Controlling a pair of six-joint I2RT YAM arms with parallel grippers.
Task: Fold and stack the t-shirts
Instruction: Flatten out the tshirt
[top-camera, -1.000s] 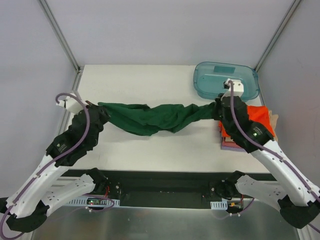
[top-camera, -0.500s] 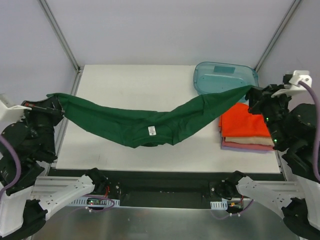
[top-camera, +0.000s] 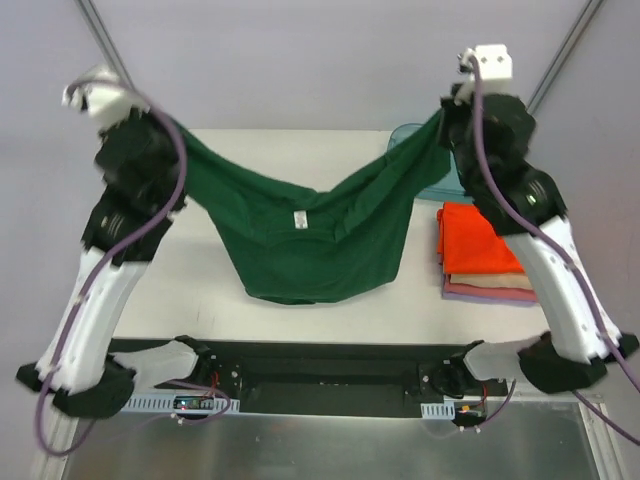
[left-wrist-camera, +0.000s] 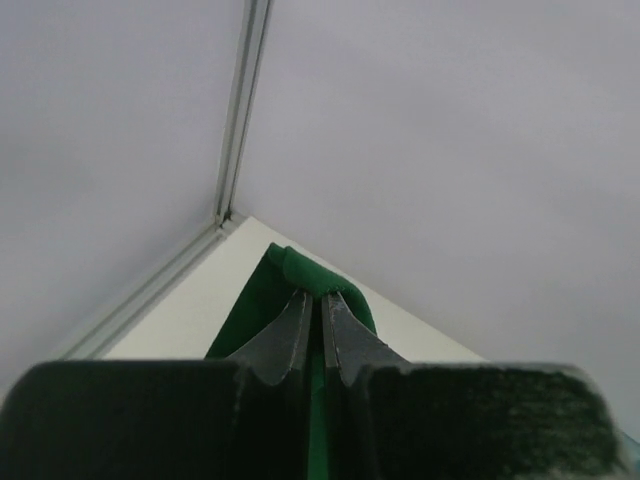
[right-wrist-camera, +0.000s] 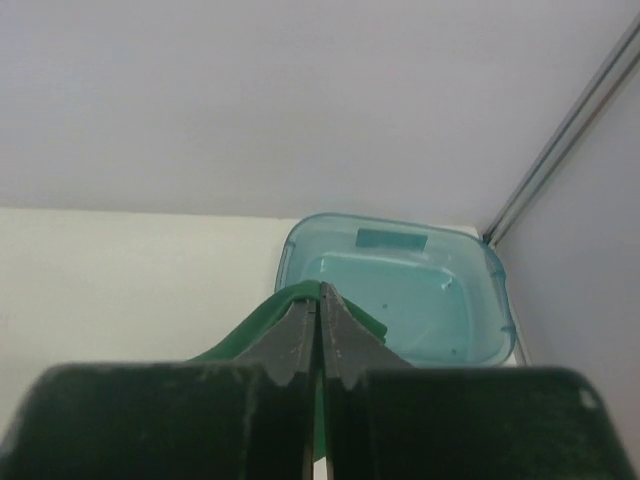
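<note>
The dark green t-shirt (top-camera: 310, 235) hangs spread between my two raised grippers, its middle sagging toward the table, a white label showing near the collar. My left gripper (top-camera: 172, 122) is shut on the shirt's left corner; in the left wrist view (left-wrist-camera: 320, 295) green cloth (left-wrist-camera: 305, 270) wraps over the closed tips. My right gripper (top-camera: 446, 113) is shut on the right corner; the right wrist view (right-wrist-camera: 320, 298) shows cloth (right-wrist-camera: 285, 300) pinched in the tips. A stack of folded t-shirts (top-camera: 480, 255), orange on top, then beige and pink, lies at the table's right.
A translucent teal tub (top-camera: 440, 180) stands at the back right, partly behind my right arm, and shows in the right wrist view (right-wrist-camera: 410, 290). The white table (top-camera: 290, 150) is enclosed by pale walls with metal corner posts.
Both grippers have risen high and moved toward the back, lifting the green shirt off the table. It now hangs open and spread instead of stretched low in a bunched band.
</note>
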